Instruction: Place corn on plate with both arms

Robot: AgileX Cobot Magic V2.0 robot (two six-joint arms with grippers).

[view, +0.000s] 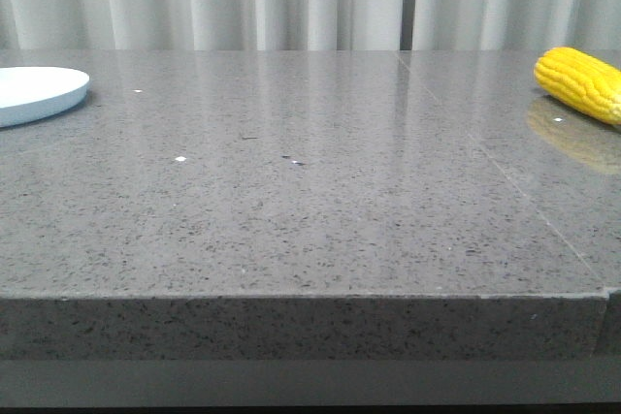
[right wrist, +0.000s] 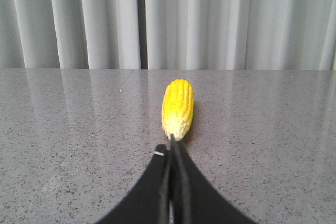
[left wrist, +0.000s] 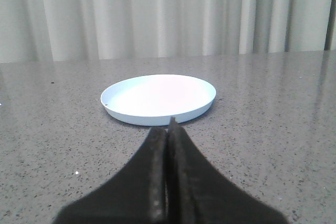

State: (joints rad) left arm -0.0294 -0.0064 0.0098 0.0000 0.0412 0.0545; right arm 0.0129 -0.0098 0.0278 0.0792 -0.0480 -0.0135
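Currently the corn (view: 582, 83) lies at the right edge of the front view on the grey desk (view: 291, 210), the plate (view: 37, 92) at the far left edge. Both the left gripper (left wrist: 169, 129) and right gripper (right wrist: 172, 148) have jaws pressed together, holding nothing.

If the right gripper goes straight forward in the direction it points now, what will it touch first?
Most likely the corn. In the right wrist view the right gripper, fingers shut, points at the cob's paler near end on the table. The gap between them is hard to judge.
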